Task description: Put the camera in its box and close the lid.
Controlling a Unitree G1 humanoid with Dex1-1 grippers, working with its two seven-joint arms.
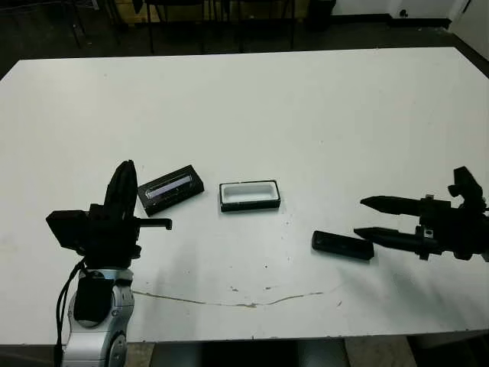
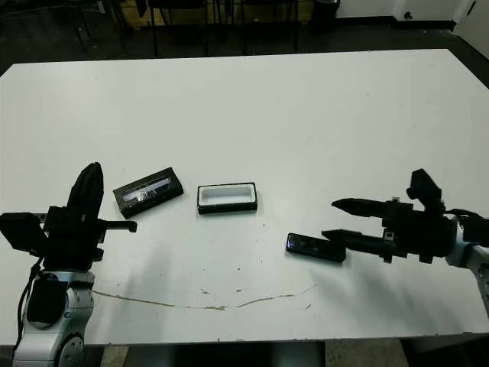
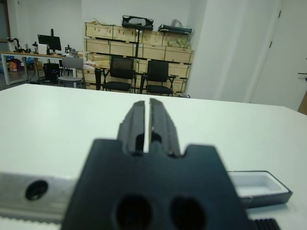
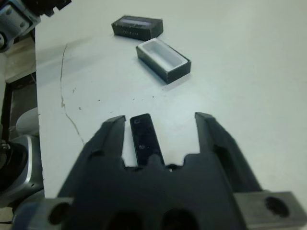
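The black bar-shaped camera (image 1: 342, 245) lies flat on the table at the front right. My right gripper (image 1: 361, 217) is open and points left, and its nearer finger reaches the camera's right end. In the right wrist view the camera (image 4: 146, 139) lies between the spread fingers, close to one of them. The white-lined box (image 1: 249, 196) stands open at the table's middle. The black lid (image 1: 170, 189) with its glossy stripe lies just left of it. My left gripper (image 1: 126, 167) is shut with nothing in it, pointing away beside the lid's left end.
A thin brownish line (image 1: 229, 300) runs across the table (image 1: 306, 115) near its front edge. Dark chairs (image 3: 139, 74) and stacked crates (image 3: 139, 43) stand beyond the far edge. Bare white surface surrounds the box and the lid.
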